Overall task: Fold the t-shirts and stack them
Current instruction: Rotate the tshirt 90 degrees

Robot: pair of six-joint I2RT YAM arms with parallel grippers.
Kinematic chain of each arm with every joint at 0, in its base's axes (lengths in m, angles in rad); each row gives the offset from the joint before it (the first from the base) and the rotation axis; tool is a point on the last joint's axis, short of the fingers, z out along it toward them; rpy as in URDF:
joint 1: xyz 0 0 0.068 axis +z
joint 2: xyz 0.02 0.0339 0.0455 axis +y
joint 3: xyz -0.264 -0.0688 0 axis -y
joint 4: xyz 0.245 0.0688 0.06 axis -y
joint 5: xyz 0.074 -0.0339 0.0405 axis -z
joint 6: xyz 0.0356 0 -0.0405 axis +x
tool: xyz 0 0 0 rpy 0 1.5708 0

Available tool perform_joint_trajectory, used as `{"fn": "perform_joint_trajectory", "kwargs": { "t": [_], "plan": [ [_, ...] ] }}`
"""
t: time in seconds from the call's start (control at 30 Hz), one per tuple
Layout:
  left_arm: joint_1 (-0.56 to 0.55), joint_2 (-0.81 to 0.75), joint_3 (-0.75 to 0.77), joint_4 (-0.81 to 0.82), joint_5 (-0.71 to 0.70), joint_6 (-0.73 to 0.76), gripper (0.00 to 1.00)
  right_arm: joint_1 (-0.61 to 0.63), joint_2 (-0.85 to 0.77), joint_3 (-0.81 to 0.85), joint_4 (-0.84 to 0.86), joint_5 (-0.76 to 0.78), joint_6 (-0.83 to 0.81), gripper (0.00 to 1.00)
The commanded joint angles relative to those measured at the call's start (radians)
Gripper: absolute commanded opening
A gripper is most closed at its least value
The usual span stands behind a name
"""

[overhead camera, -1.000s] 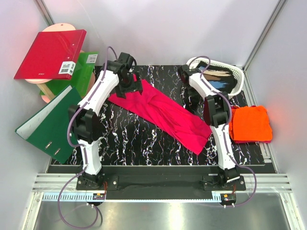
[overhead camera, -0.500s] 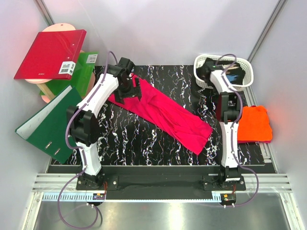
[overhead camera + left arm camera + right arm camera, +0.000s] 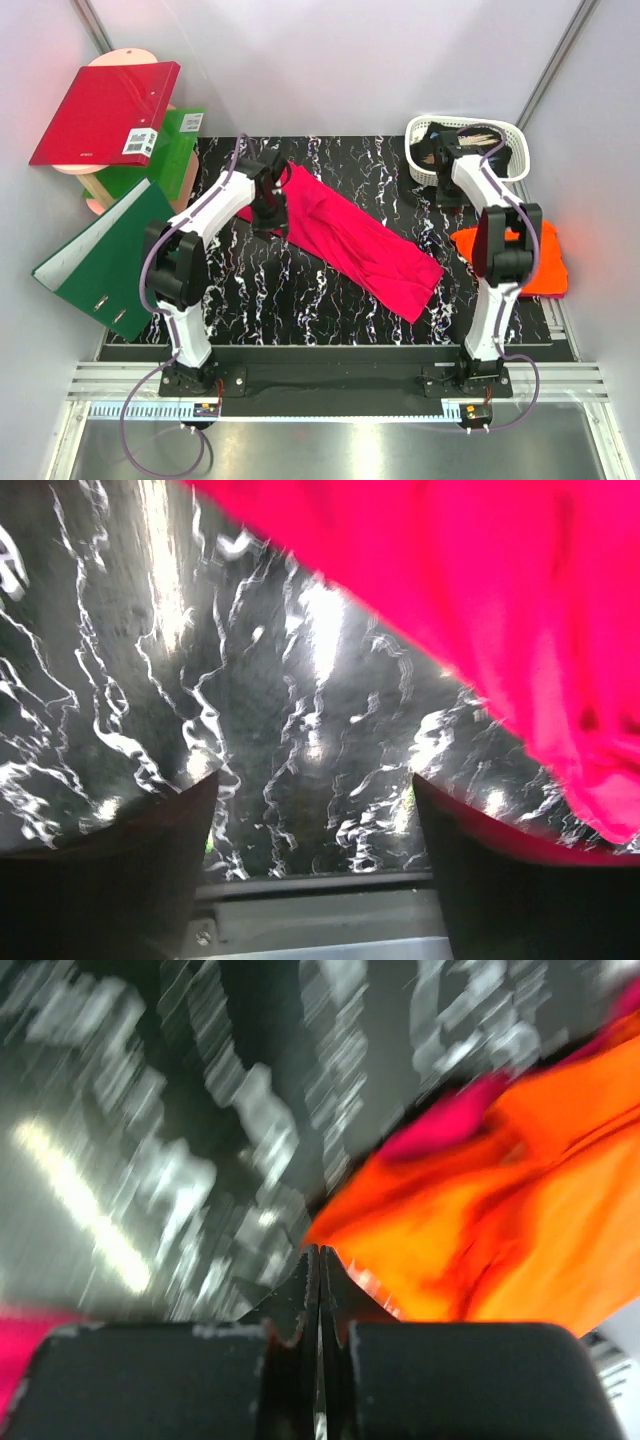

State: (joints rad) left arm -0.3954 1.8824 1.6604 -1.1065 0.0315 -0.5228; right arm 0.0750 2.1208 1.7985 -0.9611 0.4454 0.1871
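Note:
The magenta-pink t-shirt (image 3: 345, 240) lies as a long diagonal strip across the black marbled table (image 3: 300, 300). My left gripper (image 3: 265, 215) hovers low over the shirt's far-left end. In the left wrist view the left gripper (image 3: 315, 780) is open, bare table shows between its fingers, and pink cloth (image 3: 480, 610) reaches its right finger (image 3: 500, 880). The orange t-shirt (image 3: 545, 265) lies bunched at the table's right edge, partly hidden by my right arm. My right gripper (image 3: 440, 185) is near the basket. In the blurred right wrist view the right gripper (image 3: 318, 1250) is shut, with orange cloth (image 3: 500, 1220) just beyond its tips.
A white basket (image 3: 515, 135) with dark items stands at the back right. A red binder (image 3: 105, 110) and a green binder (image 3: 100, 255) sit off the table's left side, with another green binder (image 3: 175, 150) behind them.
My left gripper has come down toward me along the pink shirt's left end, and its jaws have narrowed. My right arm has swung right, from beside the pink shirt to just in front of the basket.

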Motion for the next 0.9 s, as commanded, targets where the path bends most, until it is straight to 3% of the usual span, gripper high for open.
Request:
{"fn": "perform_joint_trajectory", "kwargs": {
  "t": [0.0, 0.03, 0.3, 0.6, 0.87],
  "plan": [
    [-0.005, -0.077, -0.109, 0.100, 0.074, -0.019, 0.11, 0.042, -0.214, -0.204, 0.061, -0.246, -0.009, 0.00],
    [-0.008, -0.071, -0.131, 0.114, 0.090, -0.022, 0.00, 0.048, -0.258, -0.234, 0.071, -0.273, -0.011, 0.00],
    [-0.089, 0.035, -0.062, 0.140, 0.159, -0.032, 0.00, 0.054, -0.256, -0.346, 0.038, -0.352, 0.011, 0.00],
    [-0.094, -0.048, 0.044, 0.135, 0.139, -0.071, 0.00, 0.104, -0.050, -0.234, -0.089, -0.381, 0.026, 0.00],
    [-0.094, -0.118, 0.032, 0.132, 0.130, -0.097, 0.00, 0.181, 0.033, -0.249, -0.142, -0.424, 0.029, 0.00]
  ]
}}
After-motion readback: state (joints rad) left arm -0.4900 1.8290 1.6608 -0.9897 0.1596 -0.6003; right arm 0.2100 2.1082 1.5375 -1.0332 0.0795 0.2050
